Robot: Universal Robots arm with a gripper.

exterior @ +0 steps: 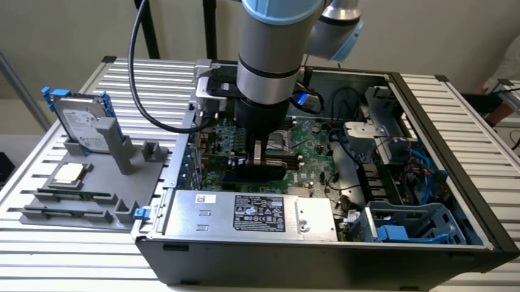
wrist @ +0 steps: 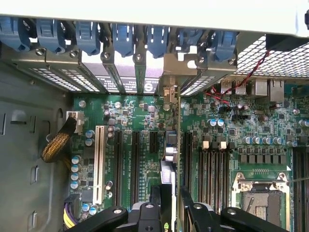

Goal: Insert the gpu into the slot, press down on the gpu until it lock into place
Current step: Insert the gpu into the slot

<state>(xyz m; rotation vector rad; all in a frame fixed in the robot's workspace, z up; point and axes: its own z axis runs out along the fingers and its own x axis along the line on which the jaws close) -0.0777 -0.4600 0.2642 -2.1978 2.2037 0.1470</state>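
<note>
My gripper (exterior: 260, 152) reaches down into the open computer case (exterior: 455, 182) over the green motherboard (exterior: 313, 164). It is shut on the gpu (exterior: 281, 163), a thin black card held level and on edge, low above the board. A strip of bright blue, the slot (exterior: 246, 180), shows just beneath the card. In the wrist view the gpu (wrist: 178, 145) runs as a thin dark line from between my fingers (wrist: 193, 212) toward its metal end bracket (wrist: 169, 92) at the case's rear wall. The card covers most of the slot there.
A silver labelled power-supply box (exterior: 252, 213) lies close in front of the card. Black memory slots (wrist: 212, 179) and the CPU socket (wrist: 260, 193) sit to one side, a white slot (wrist: 100, 164) to the other. Blue bracket latches (wrist: 120, 38) line the rear. A grey parts fixture (exterior: 89, 176) holds a hard drive (exterior: 81, 121).
</note>
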